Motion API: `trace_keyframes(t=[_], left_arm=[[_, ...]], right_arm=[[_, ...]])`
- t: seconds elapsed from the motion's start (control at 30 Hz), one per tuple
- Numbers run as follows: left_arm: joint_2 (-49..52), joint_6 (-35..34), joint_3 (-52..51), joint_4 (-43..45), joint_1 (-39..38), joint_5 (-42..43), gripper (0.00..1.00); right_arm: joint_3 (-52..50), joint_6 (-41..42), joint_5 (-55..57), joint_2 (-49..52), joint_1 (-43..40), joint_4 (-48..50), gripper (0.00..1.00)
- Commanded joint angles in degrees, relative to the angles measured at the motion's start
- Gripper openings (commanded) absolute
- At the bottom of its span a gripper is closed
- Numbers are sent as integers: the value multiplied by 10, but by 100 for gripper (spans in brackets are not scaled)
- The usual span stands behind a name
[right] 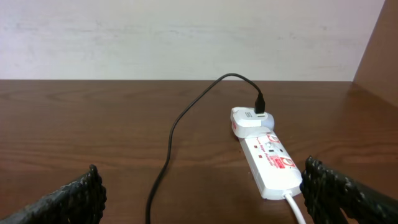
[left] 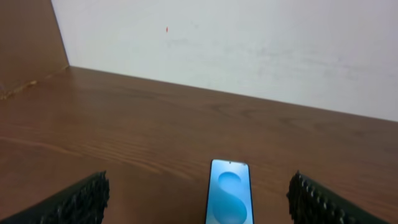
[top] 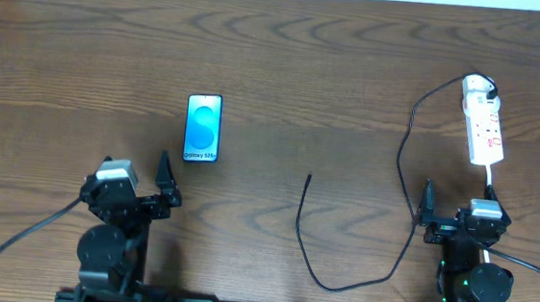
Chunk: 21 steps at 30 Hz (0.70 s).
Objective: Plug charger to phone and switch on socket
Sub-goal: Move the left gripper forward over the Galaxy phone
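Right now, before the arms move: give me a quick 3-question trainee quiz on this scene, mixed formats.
1. True or false: the charger's plug tip lies on the table, apart from the phone.
2. The white adapter sits: A) plugged in at the far end of the socket; B) loose beside the phone; C) hanging off the table edge.
3. Fill in: the left hand and right hand both have fingers ____.
Key: 1 true; 2 A; 3 open.

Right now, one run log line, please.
phone: face up, unplugged | charger tip: lying loose | adapter: in power strip | left claw: open | right claw: open
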Motion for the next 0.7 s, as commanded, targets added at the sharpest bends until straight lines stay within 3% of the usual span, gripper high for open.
trace_keyframes(t=[0.0,0.67], left_arm=[[41,10,52,-19,-2,-3,92],[309,10,323,-228,-2,-4,92]], right_arm=[[-1,-5,1,-5,4,-2,99],[-1,-5,1,-5,4,-2,99]])
